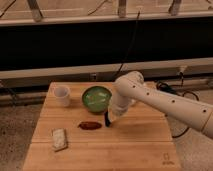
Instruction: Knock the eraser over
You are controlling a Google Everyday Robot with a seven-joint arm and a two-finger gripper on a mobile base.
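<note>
My gripper (110, 115) hangs at the end of the white arm that reaches in from the right. It is low over the wooden table (130, 147), just in front of the green bowl (96, 97). A small dark upright shape (106, 120) sits right at the gripper's tip, on its left side. It looks like the black eraser, touching or almost touching the gripper, but I cannot tell it apart from the gripper's own dark parts. A reddish-brown oval thing (90, 125) lies just left of it.
A white cup (62, 95) stands at the back left of the table. A pale flat packet (59, 139) lies at the front left. Dark cables hang behind the table and at its right. The floor lies beyond the table's edges.
</note>
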